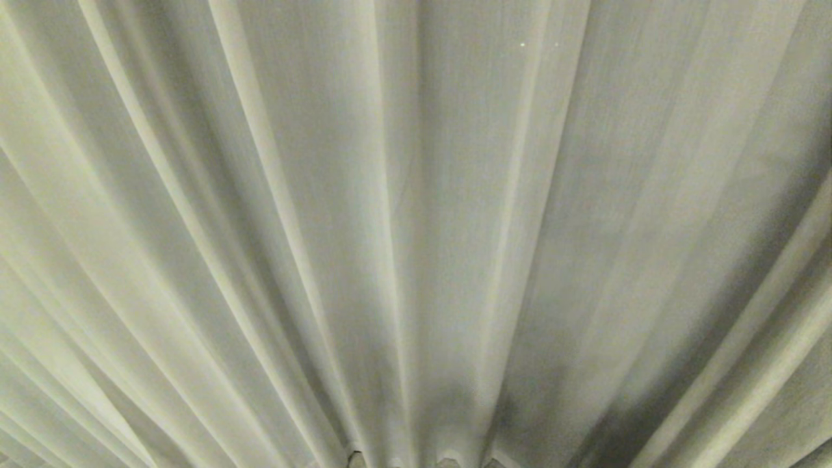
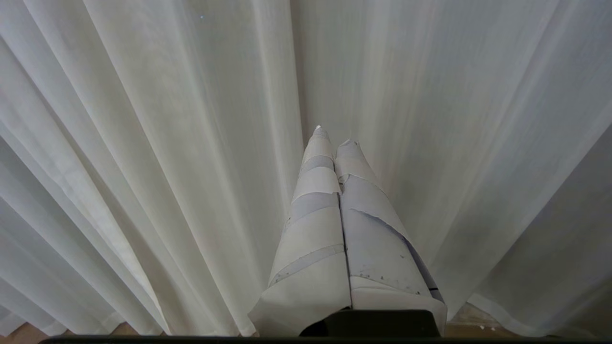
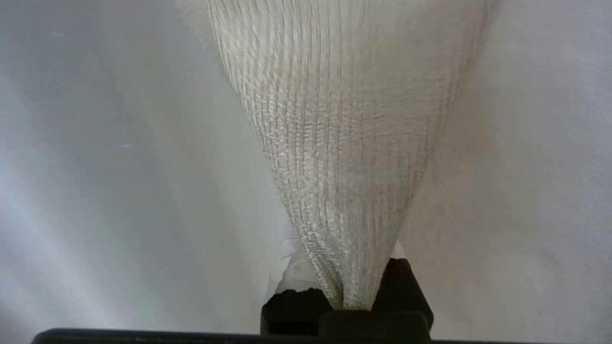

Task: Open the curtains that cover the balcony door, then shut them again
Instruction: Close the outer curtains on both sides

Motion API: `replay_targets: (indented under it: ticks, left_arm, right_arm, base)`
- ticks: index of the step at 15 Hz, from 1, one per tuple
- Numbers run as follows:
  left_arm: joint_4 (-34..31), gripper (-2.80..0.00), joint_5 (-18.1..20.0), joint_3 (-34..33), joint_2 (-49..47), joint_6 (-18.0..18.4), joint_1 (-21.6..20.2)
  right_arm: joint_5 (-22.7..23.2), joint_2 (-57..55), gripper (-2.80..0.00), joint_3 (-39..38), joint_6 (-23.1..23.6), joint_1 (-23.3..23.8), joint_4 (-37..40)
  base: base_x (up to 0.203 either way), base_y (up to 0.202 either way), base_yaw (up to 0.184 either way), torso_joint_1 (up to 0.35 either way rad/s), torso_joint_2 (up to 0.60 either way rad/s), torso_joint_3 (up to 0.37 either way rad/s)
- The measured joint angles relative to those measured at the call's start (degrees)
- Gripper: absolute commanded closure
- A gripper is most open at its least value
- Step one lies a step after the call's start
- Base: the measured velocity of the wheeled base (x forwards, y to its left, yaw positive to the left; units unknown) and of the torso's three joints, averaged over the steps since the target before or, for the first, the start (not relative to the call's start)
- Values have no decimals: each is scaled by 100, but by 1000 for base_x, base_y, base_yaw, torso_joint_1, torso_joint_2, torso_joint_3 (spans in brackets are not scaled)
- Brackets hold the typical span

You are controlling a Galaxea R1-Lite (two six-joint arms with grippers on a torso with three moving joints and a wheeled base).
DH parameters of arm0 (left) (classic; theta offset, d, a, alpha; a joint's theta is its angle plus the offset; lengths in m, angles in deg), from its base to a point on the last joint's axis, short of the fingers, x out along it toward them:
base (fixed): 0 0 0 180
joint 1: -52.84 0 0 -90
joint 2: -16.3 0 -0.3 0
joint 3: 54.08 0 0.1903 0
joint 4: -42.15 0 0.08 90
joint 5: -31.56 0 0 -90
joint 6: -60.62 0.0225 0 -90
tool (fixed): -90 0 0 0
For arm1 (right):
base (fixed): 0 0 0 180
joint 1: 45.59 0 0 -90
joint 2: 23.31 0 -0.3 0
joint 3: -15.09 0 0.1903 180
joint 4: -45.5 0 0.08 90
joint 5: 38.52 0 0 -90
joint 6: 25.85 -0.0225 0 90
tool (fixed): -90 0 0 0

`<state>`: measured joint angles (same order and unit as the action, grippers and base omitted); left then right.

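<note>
The cream curtains [image 1: 416, 227] fill the whole head view in drawn pleats, and neither arm shows there. The balcony door is hidden behind them. In the right wrist view a bunched fold of woven curtain fabric [image 3: 344, 143] runs down between the jaws of my right gripper [image 3: 349, 277], which is shut on it; the fabric covers most of the fingers. In the left wrist view my left gripper [image 2: 334, 136] points at the curtains [image 2: 143, 167] with its tape-wrapped fingers [image 2: 315, 220] pressed together and nothing between them, a short way off the cloth.
A strip of brown floor [image 2: 473, 325] shows under the curtain hem in the left wrist view. Small bits of floor [image 1: 448, 463] peek out below the hem at the bottom of the head view.
</note>
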<state>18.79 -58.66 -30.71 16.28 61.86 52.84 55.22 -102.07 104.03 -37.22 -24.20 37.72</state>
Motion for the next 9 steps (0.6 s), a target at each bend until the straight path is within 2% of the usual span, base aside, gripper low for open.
replay_targets:
  ticks: [9]
  left_arm:
    - [0,0,-7,0,0,2,0]
  right_arm:
    - [-44,492,0,-207,259,-1360,-81]
  base:
    - [0,0,0,0,0,0]
